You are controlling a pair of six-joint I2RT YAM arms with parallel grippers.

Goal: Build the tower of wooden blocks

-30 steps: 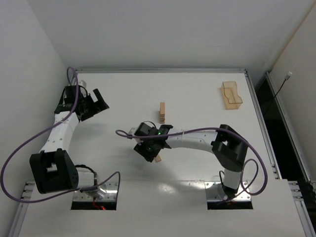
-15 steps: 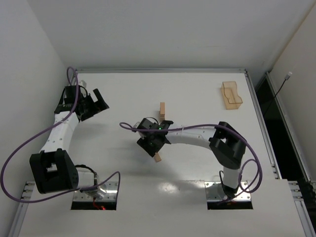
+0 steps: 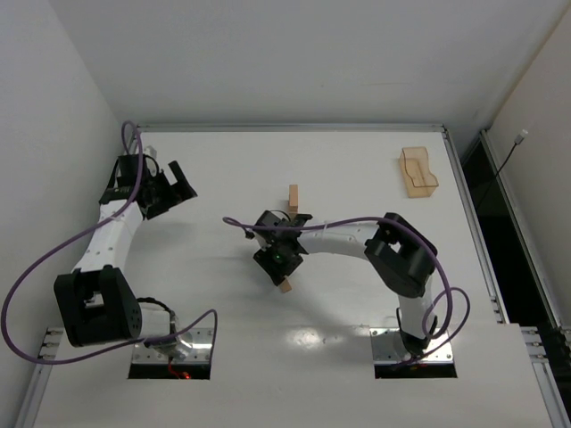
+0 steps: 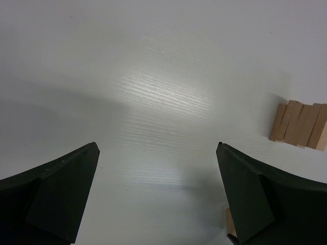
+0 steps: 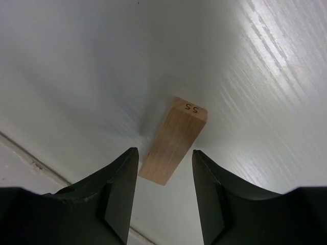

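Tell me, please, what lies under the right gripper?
One wood block lies on the table between the right gripper's open fingers. Whatever is beneath the block is covered.

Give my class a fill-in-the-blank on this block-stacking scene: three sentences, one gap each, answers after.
1. The wood block lying between the fingers of the right pincer has the number ____ written on its end.
2. The left pincer and the right pincer both stand ____, gripping nothing.
3. In the top view, the orange-tan tray sits far to the ____ of the tower.

Missing words: 55; open; right.
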